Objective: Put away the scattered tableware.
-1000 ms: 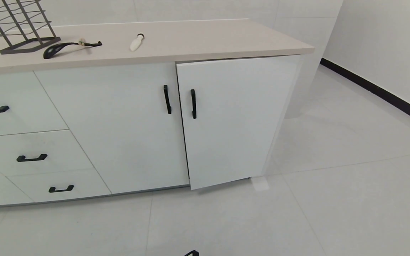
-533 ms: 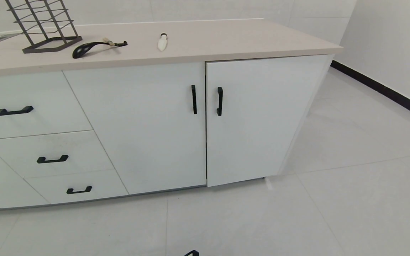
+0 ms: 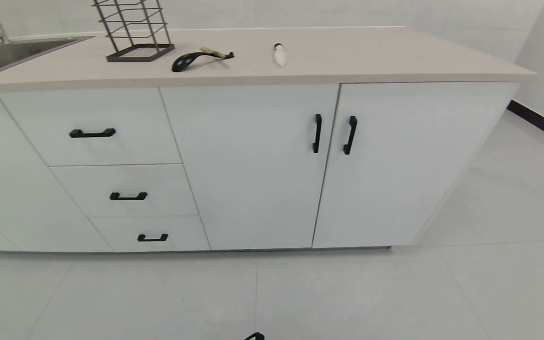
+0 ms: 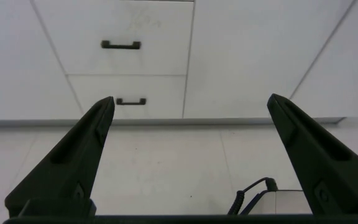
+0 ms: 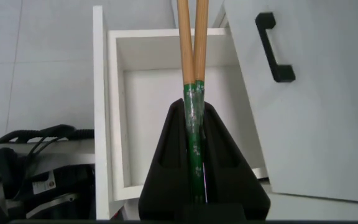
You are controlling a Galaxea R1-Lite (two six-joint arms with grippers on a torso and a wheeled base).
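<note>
A pair of wooden chopsticks (image 5: 190,43) with green-wrapped ends stands between the fingers of my right gripper (image 5: 195,107), which is shut on them. My left gripper (image 4: 191,102) is open and holds nothing; it hangs low above the floor, facing the lower drawers (image 4: 129,46). On the beige counter (image 3: 371,52) in the head view lie a black spoon (image 3: 184,61) with a pale piece across its black handle and, to its right, a small white-handled utensil (image 3: 279,54). Both arms are well below the counter.
A black wire rack (image 3: 135,28) stands on the counter left of the spoon, and a steel sink (image 3: 12,52) sits at the far left. Below are three drawers (image 3: 92,133) and two cabinet doors (image 3: 333,137) with black handles. Bare tiled floor lies in front.
The head camera has turned left, so the whole scene has slid right and the sink has come into view. The right cabinet door, ajar a second ago, now looks flush.
</note>
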